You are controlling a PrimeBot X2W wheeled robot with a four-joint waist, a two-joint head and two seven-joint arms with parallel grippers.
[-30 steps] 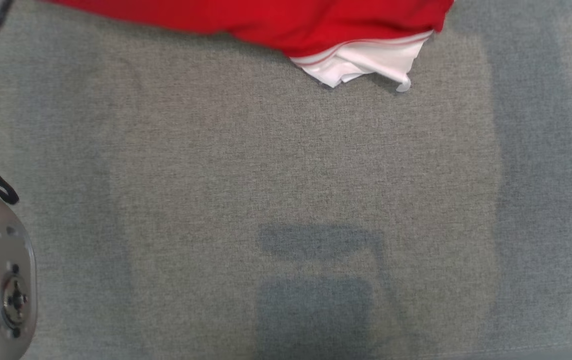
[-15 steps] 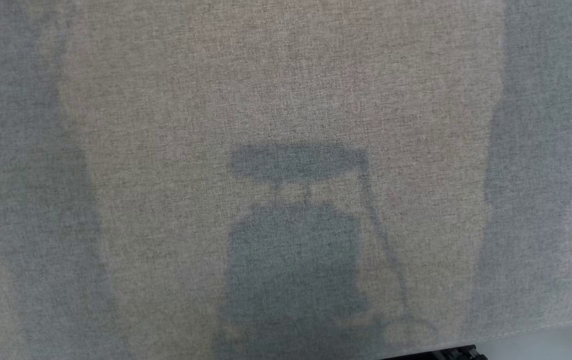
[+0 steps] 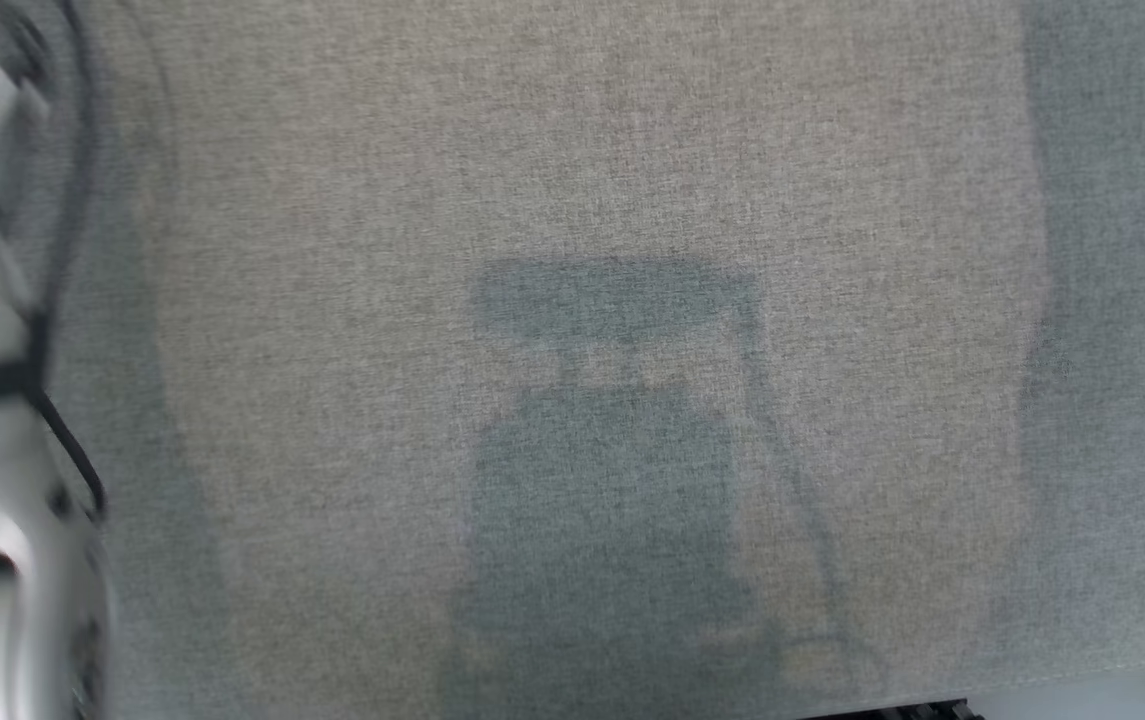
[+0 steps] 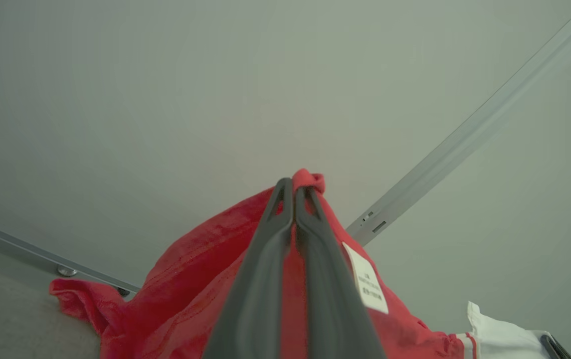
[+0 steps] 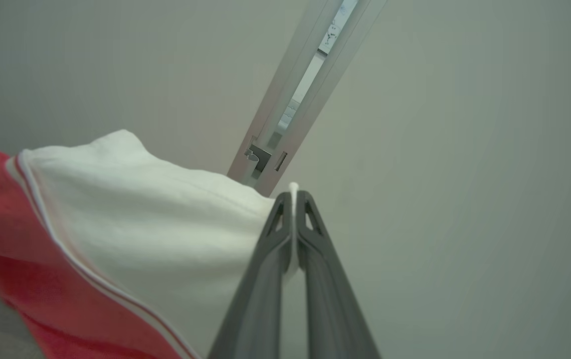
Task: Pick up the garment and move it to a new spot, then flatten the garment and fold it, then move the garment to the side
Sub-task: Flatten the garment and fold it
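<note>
Left tool (image 4: 294, 192), right tool (image 5: 293, 197): garment (image 4: 190, 279) aloft

Head camera looks down on grey cloth (image 3: 592, 150) — wrist cameras face a wall (image 4: 165, 99), sharing the garment (image 4: 190, 279).

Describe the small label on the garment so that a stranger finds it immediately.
In the left wrist view, a metal rail crosses the pale backdrop. Below it, the left pincer is shut on the red garment. Just right of that pincer lies the label: a small white rectangle with printed lines, smaller than the white panel farther right.
</note>
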